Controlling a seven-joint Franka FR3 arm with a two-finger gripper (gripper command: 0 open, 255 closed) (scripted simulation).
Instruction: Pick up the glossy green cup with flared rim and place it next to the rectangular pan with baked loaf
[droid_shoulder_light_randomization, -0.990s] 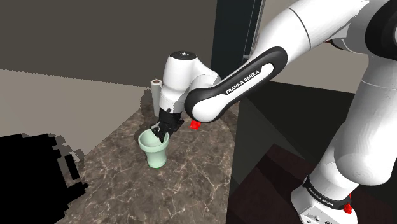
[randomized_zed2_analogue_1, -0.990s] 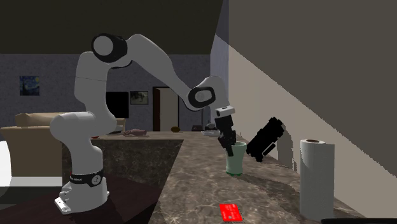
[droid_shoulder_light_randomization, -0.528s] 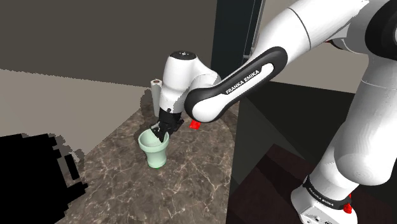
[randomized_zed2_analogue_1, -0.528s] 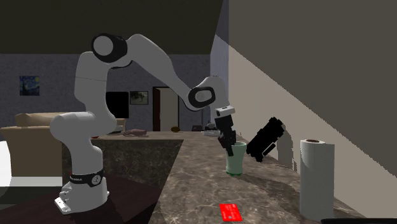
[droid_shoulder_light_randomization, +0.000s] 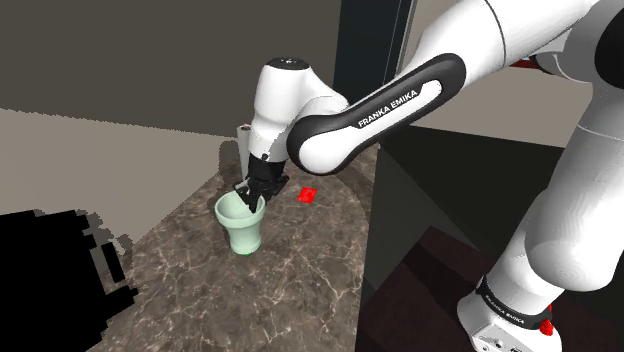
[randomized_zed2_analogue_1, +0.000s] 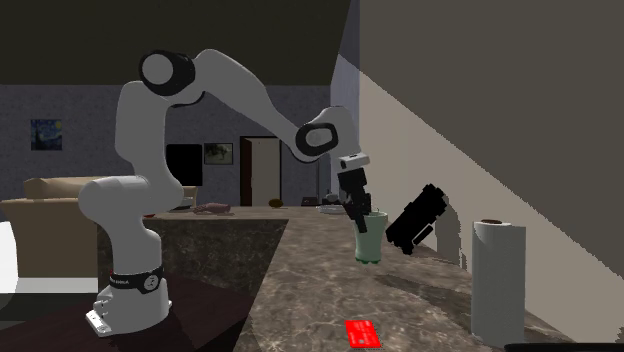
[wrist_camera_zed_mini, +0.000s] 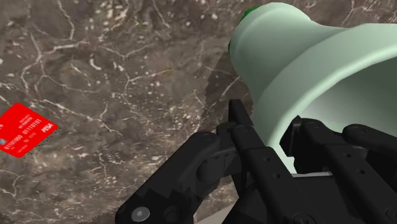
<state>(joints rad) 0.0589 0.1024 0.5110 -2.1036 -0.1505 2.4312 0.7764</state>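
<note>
Over veined marble counter (droid_shoulder_light_randomization: 300, 265), pale-green flared cup (droid_shoulder_light_randomization: 242, 233) in black gripper (droid_shoulder_light_randomization: 252, 204).

surface: dark marbled counter (droid_shoulder_light_randomization: 200, 290) | on it: 1 red card (randomized_zed2_analogue_1: 363, 333), 1 paper-towel roll (randomized_zed2_analogue_1: 497, 280)

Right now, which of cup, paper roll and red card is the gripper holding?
The pale green cup: the gripper pinches its rim. The paper roll and red card sit apart, untouched.

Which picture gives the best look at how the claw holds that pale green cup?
The wrist view: up close, the claw pinches the flared rim of the cup. The shoulder view shows the whole cup from above; the second exterior view shows it side-on, farther off.
</note>
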